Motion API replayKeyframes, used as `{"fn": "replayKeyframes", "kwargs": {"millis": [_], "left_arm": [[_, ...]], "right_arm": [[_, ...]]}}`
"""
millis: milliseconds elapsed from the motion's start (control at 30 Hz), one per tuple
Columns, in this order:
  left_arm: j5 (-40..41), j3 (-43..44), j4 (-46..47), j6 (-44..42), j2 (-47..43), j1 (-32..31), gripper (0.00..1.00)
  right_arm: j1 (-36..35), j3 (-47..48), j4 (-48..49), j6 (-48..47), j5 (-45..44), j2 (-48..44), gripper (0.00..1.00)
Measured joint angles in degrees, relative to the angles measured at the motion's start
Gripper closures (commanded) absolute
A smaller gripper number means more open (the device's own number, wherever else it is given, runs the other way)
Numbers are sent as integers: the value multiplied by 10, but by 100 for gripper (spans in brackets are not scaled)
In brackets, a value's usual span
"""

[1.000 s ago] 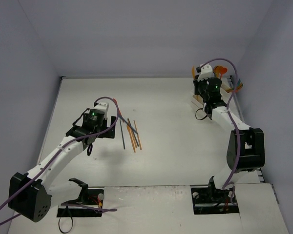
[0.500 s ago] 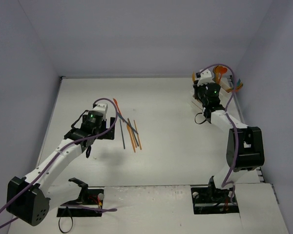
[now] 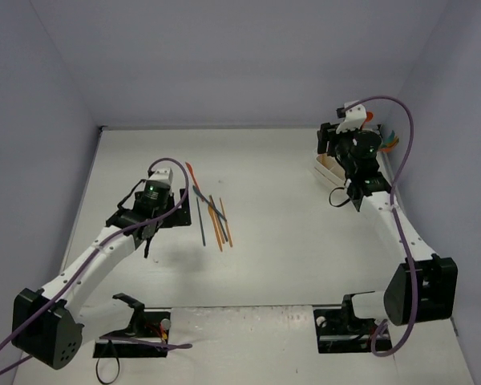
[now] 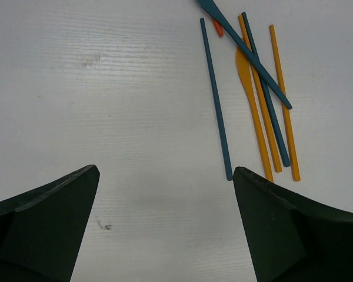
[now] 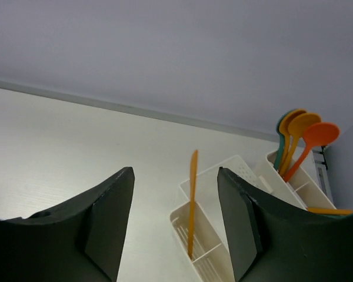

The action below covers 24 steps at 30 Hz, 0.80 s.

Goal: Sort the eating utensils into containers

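Several loose eating utensils lie side by side on the table: a teal one [image 4: 216,100], an orange knife [image 4: 253,111] and further teal and orange pieces [image 3: 213,214]. My left gripper [image 4: 166,173] hangs open just left of them, nothing between its fingers. My right gripper [image 5: 175,173] is open above the white containers [image 5: 207,254] at the back right [image 3: 327,168]. An orange knife [image 5: 192,200] stands upright in the nearest bin, free of both fingers. Orange and teal spoons [image 5: 299,136] stand in the far bin.
The grey back wall and right wall close in around the containers. A middle bin [image 5: 238,169] sits between the knife bin and the spoon bin. A purple cable loops over each arm. A small dark smudge [image 4: 104,224] marks the table under the left gripper.
My right gripper has opened and pulled up and back from the bins, leaving the orange knife standing in the nearest one. The left arm has shifted slightly over the table.
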<state>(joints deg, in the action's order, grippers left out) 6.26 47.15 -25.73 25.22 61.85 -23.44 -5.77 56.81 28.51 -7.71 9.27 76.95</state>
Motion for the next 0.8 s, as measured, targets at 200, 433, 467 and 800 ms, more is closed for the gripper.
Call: {"fn": "replayKeyframes", "kwargs": {"millis": [200,433,467,800], "left_arm": [[-1,59,-9,66,76,0,16],[-3,133,-10,138,195,0,33],[-1,144,-11,144,212,0,33],[31,316,-22,172,396,1,47]], "right_arm": [[-64,36,-86,49,-30,-36,39],[-90,-22,-176,138,-40,-87,36],[-90,-34,-187,147,-40,-97,36],[-95,-103,-241,195,-27,-175,34]]}}
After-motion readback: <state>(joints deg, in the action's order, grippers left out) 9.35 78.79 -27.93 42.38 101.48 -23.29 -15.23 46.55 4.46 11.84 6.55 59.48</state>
